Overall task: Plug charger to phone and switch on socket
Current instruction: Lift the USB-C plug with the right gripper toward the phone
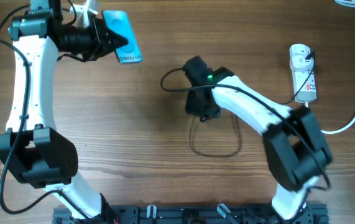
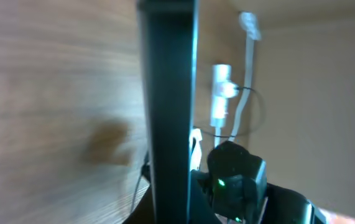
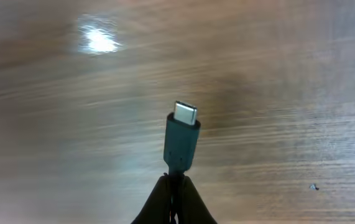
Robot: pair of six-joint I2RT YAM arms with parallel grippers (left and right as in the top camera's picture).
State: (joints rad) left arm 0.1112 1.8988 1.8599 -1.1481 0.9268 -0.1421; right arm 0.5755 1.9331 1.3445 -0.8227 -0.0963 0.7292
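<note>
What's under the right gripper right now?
The charger connector tip juts from the right gripper, with bare table wood behind it. In the overhead view the gripper itself covers that tip; only the cable loop shows on the table.

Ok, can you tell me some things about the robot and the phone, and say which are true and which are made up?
1. The left pincer holds the phone. True.
2. The charger is plugged into the phone. False: its tip is in the right pincer, away from the phone.
3. The socket lies on the table. True.
4. The phone screen is red. False: it is teal-blue.
</note>
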